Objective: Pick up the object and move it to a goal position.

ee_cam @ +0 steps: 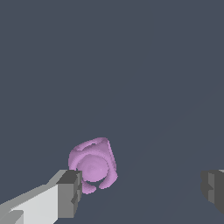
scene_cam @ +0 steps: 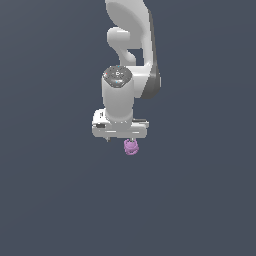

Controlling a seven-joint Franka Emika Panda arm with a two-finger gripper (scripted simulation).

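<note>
The object (ee_cam: 92,165) is a small light-purple lumpy knob on the dark grey floor. In the wrist view it lies between the fingers, close against one dark finger pad (ee_cam: 70,192), while the other pad (ee_cam: 213,189) stands far from it. My gripper (ee_cam: 140,192) is open and holds nothing. In the exterior view the white gripper (scene_cam: 120,138) hangs straight down, and the object (scene_cam: 131,147) shows just below its hand, toward the exterior view's right. I cannot tell whether the near pad touches the object.
The white arm (scene_cam: 131,60) rises behind the gripper to the top of the exterior view. A plain dark grey floor (scene_cam: 60,200) lies all around.
</note>
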